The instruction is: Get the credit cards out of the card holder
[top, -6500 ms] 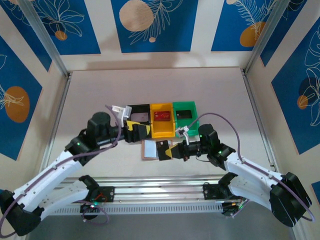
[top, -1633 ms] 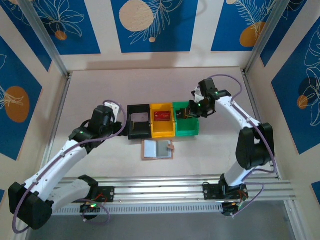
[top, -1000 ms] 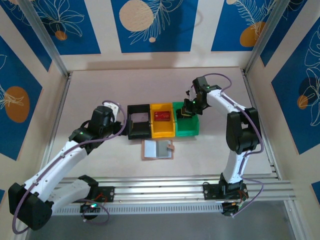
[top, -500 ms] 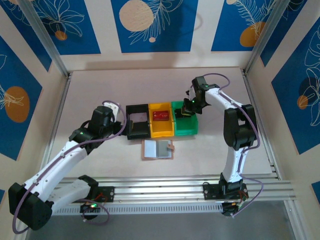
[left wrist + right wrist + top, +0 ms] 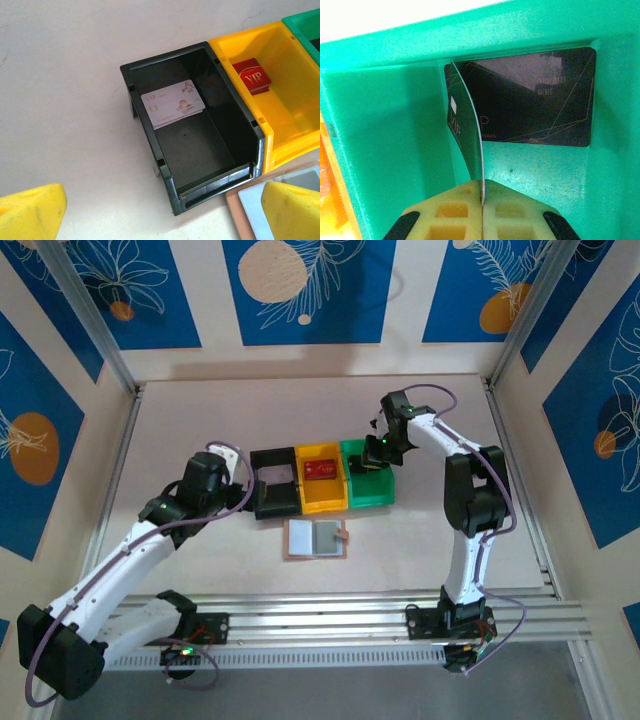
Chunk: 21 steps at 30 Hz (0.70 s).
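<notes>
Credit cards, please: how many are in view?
4: pale card in black bin, red card in yellow bin, dark card in green bin, bent card in right tool; others may hide beneath.

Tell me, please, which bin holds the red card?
The yellow bin, in the middle; the black bin holds a pale card, the green bin dark cards.

Overhead view faces down; both wrist views look closely into bins (image 5: 322, 500).

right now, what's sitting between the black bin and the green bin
The yellow bin, with a dark red card lying in it. The top view shows it in a row with the black bin and green bin.
</notes>
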Each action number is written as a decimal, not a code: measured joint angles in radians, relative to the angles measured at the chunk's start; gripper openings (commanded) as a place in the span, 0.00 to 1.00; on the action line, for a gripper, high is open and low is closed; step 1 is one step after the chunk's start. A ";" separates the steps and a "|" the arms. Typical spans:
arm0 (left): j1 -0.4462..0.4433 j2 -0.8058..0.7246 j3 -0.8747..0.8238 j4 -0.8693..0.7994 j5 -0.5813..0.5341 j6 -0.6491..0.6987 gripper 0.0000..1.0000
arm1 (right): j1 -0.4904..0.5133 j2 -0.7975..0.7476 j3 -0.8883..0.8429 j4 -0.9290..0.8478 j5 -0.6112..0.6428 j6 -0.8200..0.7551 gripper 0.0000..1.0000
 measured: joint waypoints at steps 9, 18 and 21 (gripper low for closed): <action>0.000 0.003 0.000 0.000 0.000 0.000 1.00 | 0.010 0.011 0.024 -0.014 0.048 0.000 0.23; 0.000 0.003 0.000 0.000 0.000 0.000 1.00 | 0.019 0.011 0.074 -0.037 0.109 0.000 0.26; 0.000 0.003 0.000 0.000 0.000 0.000 1.00 | 0.021 0.011 0.095 -0.045 0.124 0.000 0.26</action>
